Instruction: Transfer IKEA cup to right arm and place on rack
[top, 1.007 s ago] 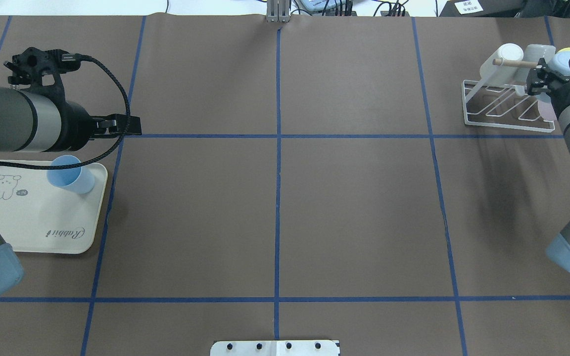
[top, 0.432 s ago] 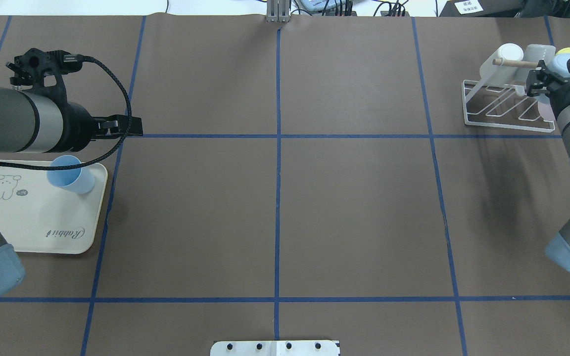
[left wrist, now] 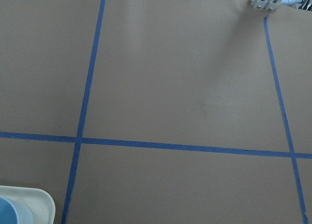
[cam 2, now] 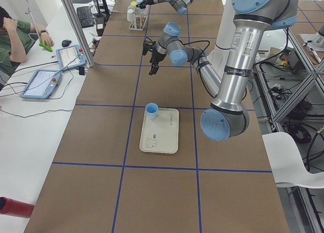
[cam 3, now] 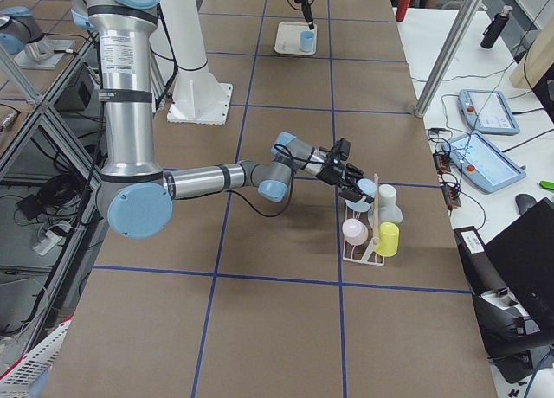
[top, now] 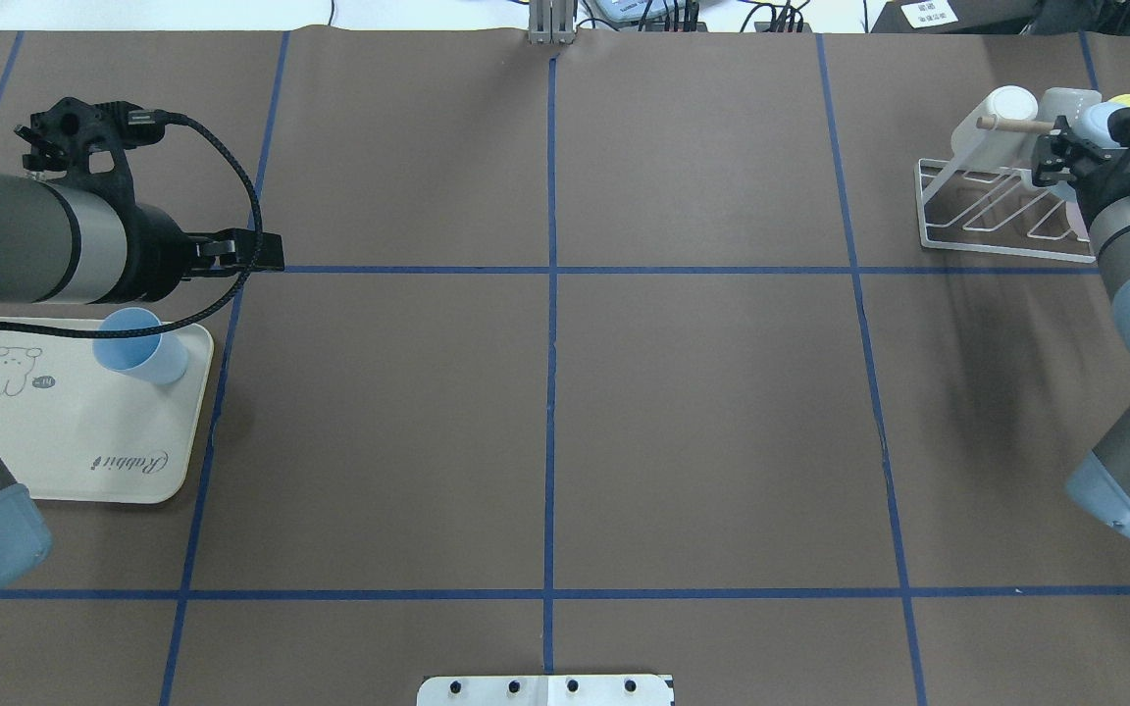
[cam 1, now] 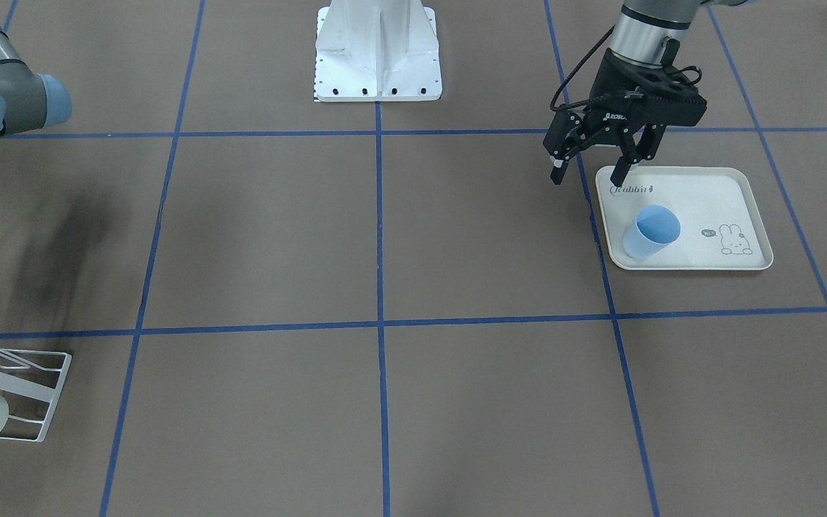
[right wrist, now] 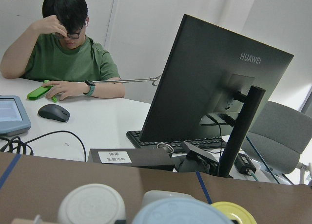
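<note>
Left gripper (cam 1: 589, 172) hangs above the worktop (cam 1: 385, 237), jaws spread wide, nothing between them. Below it and off toward the robot's left, the cup (cam 1: 650, 231) stands upright, mouth up, near a corner of the tray (cam 1: 701, 201); the left wrist view catches it only at its bottom-left corner. This arm is by far the nearer. At the rack (top: 977, 211), well apart across the worktop, is the right gripper (top: 1051, 162); its jaws are partly open. The pickup likely needs a shift left and a descent around the cup's wall.
</note>
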{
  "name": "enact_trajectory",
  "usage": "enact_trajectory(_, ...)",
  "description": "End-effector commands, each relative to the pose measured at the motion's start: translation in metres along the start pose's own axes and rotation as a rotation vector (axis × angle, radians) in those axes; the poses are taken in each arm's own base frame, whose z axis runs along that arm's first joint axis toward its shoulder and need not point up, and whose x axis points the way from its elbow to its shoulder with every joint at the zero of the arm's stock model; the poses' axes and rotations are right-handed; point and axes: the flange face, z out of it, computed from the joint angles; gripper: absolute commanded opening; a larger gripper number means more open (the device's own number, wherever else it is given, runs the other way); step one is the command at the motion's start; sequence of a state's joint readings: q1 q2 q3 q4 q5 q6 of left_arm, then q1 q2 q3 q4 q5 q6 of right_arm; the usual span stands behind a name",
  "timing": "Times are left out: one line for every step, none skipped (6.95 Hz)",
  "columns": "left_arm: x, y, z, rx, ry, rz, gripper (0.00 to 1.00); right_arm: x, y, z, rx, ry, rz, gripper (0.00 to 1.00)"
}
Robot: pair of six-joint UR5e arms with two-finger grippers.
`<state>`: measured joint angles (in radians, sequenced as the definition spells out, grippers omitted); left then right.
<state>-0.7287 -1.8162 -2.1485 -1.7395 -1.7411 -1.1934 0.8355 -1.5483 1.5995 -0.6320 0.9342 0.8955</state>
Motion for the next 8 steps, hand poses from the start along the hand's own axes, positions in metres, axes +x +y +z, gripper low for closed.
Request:
enact_trajectory(0.0, 0.0, 0.0, 0.0, 0.001, 0.0, 1.0, 0.0, 0.003, 0.003, -0.005, 0.005, -0.004, 0.97)
enact_trajectory(0.0, 0.0, 0.0, 0.0, 0.001, -0.001, 1.0, 0.004, 0.005, 0.005, -0.003, 0.006, -0.002, 1.0)
enact_trajectory(0.0, 0.0, 0.0, 0.0, 0.001, 0.0, 1.0, 0.004, 0.005, 0.006, -0.001, 0.005, 0.0, 1.0)
enact_trajectory(0.0, 0.0, -0.001, 0.001, 0.002, 0.0, 1.0, 0.006, 0.003, 0.007, 0.0, 0.008, 0.003, 1.0)
enact_trajectory(0.001, 0.0, -0.002, 0.002, 0.005, 0.001, 1.0, 0.009, -0.006, 0.007, -0.006, -0.007, 0.021, 1.0)
enact_trajectory(0.0, -0.003, -0.005, 0.008, 0.006, 0.0, 1.0, 0.012, -0.028, 0.0, 0.016, -0.052, 0.077, 1.0)
enact_trajectory(-0.003, -0.002, -0.005, -0.015, 0.01, -0.001, 1.0, 0.015, -0.052, -0.009, 0.017, -0.116, 0.14, 1.0)
enact_trajectory(-0.013, -0.016, -0.011, -0.017, 0.011, -0.016, 1.0, 0.008, -0.075, -0.026, 0.019, -0.173, 0.221, 1.0)
